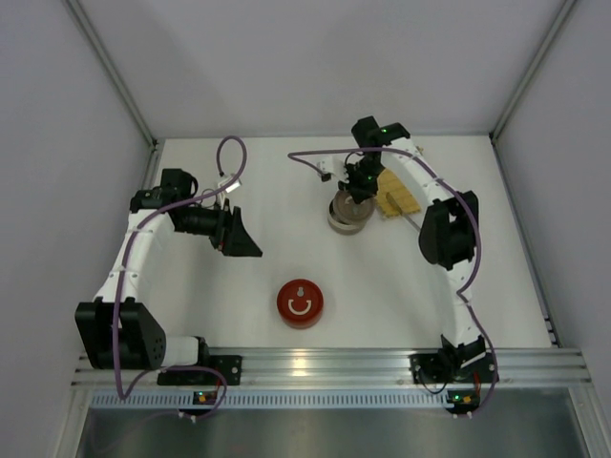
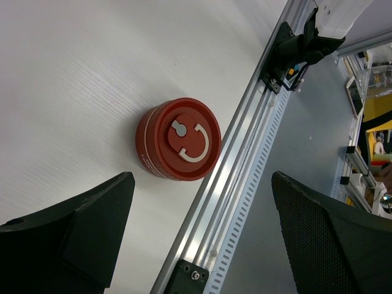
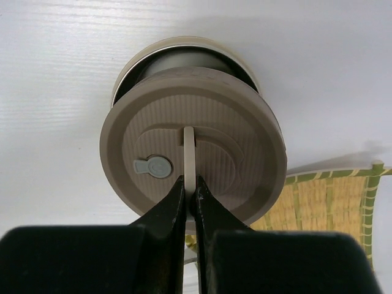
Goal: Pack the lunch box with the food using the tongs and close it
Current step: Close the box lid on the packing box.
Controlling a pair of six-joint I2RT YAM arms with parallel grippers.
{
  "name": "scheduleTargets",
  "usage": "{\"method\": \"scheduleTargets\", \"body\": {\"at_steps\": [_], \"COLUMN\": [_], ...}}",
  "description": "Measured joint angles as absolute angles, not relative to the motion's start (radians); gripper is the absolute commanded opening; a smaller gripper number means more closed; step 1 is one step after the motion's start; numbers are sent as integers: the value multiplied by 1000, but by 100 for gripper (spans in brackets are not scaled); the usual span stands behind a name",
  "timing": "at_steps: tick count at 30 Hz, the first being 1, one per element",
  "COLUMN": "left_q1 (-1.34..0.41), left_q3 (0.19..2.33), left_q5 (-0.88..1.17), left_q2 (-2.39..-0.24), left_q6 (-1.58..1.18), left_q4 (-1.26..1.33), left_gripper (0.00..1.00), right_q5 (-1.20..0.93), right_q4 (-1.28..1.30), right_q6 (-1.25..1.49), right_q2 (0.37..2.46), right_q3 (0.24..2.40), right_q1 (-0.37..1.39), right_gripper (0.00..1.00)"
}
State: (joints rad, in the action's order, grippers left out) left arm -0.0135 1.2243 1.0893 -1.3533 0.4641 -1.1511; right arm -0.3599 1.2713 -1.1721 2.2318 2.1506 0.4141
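2 round containers are on the table (image 1: 401, 286): the taupe lunch box (image 1: 349, 216) and, well apart from it toward the arm bases, a red lidded tin (image 2: 180, 147); the right gripper (image 3: 190, 184) is clenched on the upright flip handle (image 3: 188, 144) of the taupe lid (image 3: 233, 165), a thin tab that gives pinched fingers their only purchase on a flat disc; the lid sits off-centre over the box body, whose rim (image 3: 184, 49) shows past the lid's far edge, so I judge it is not seated, either coming off or going on; the left gripper (image 2: 202, 180) is released, jaws wide and holding nothing, hovering near the red tin to the left of the lunch box, probably parked clear of the work; a yellow woven mat (image 3: 324, 205) lies just beside the lunch box on its right; the lid hides the box's inside, so whether any food is packed cannot be told, and no food shows elsewhere; a pale strip (image 3: 331, 168) along the mat's edge may be the tongs, but it is cut off and too thin to be sure.
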Motion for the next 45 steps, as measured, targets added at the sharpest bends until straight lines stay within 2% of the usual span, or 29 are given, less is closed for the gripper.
{"method": "scheduleTargets", "body": {"at_steps": [22,45], "left_q1": [-14,36], "left_q3": [1201,1187], "left_q5": [1104,1126], "left_q2": [-1366,-1369], "left_q6": [484,508], "left_q4": [-1152,-1153], "left_gripper": [98,98], "right_q5": [-365,-351], "right_q4": [1279,1279], "right_q6": [-1178,-1178], "right_q2": [2307,2318], "right_q3": [2228,2219], "right_q1": [439,458], "right_gripper": [1,0]}}
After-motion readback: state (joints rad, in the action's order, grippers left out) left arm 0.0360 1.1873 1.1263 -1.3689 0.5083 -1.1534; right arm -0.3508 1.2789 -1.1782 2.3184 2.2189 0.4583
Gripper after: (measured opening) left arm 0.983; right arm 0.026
